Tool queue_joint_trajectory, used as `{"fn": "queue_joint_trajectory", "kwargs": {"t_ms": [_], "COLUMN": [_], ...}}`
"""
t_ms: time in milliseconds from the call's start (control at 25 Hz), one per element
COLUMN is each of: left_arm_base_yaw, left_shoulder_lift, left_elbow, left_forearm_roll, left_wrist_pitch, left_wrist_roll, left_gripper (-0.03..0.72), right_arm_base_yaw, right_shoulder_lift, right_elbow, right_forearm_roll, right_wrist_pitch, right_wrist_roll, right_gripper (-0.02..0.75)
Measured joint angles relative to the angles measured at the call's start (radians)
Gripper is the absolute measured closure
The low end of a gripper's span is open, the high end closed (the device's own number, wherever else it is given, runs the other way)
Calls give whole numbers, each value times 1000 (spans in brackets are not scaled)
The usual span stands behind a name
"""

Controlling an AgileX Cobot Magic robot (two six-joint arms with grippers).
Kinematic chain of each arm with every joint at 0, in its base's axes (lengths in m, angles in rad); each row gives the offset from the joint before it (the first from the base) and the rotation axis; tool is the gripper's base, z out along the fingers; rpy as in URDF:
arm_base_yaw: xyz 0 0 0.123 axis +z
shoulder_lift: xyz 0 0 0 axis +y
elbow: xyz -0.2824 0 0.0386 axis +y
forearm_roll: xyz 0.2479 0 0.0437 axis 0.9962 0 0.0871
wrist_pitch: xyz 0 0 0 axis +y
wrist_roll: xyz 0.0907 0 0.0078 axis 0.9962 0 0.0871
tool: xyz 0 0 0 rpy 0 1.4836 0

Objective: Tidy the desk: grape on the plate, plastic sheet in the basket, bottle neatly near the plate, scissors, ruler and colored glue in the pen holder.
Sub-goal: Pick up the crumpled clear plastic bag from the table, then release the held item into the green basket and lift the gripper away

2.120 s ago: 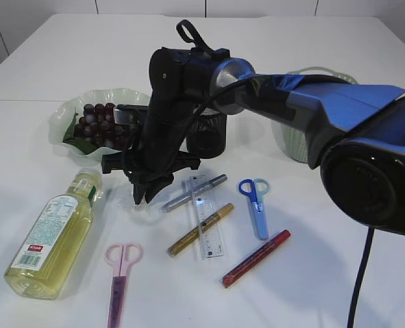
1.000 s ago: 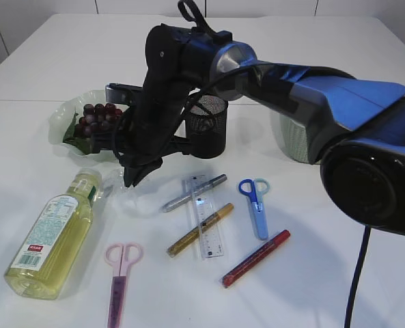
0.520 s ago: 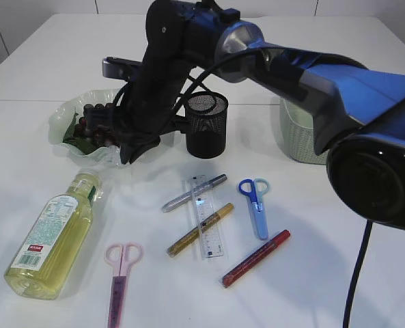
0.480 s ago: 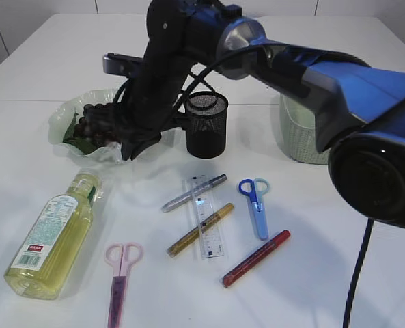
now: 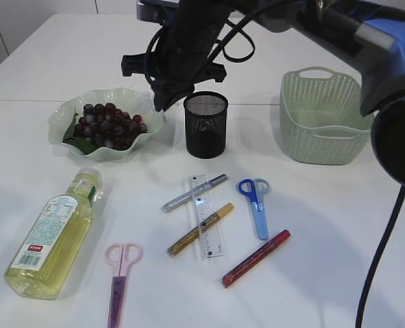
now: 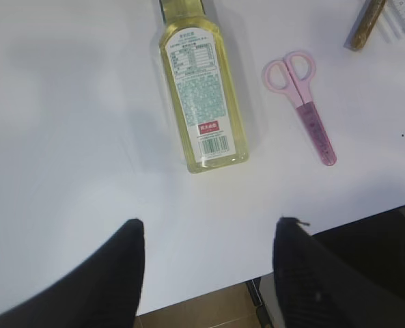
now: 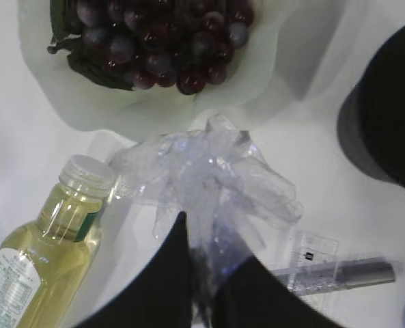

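My right gripper (image 7: 205,251) is shut on the crumpled clear plastic sheet (image 7: 212,174), which hangs in the air. In the exterior view this gripper (image 5: 160,102) is high, between the plate (image 5: 60,117) with the grape bunch (image 5: 108,126) and the black mesh pen holder (image 5: 205,124). The bottle (image 5: 50,237) lies on its side at front left. Pink scissors (image 5: 119,275), blue scissors (image 5: 257,205), the clear ruler (image 5: 207,222) and silver (image 5: 192,193), gold (image 5: 199,229) and red (image 5: 255,257) glue pens lie on the table. My left gripper (image 6: 207,231) is open over the table's front edge, below the bottle (image 6: 202,96).
The green basket (image 5: 322,130) stands at the right rear. The right arm's blue body crosses the top of the exterior view above the basket. The left wrist view shows the table's front edge (image 6: 209,290) with floor beyond.
The right arm has risen and swung back from low beside the bottle's neck to high above the plate and pen holder, carrying the plastic sheet. The left gripper's state is unchanged.
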Motion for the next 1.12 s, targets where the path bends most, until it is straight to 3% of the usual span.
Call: {"fn": "queue_joint_trajectory", "kwargs": {"t_ms": [240, 800, 1120], "left_arm_base_yaw": [0, 0, 0], "left_shoulder_lift": [0, 0, 0], "left_elbow": [0, 0, 0], "left_forearm_roll": [0, 0, 0], "left_wrist_pitch": [0, 0, 0], "left_wrist_roll": [0, 0, 0], "left_gripper": [253, 253, 253], "right_arm_base_yaw": [-63, -308, -380], "right_shoulder_lift": [-44, -101, -102], "right_elbow": [-4, -7, -7], "right_forearm_roll": [-30, -132, -230], "right_wrist_pitch": [3, 7, 7], "right_wrist_roll": [4, 7, 7], "right_gripper": [690, 690, 690]}}
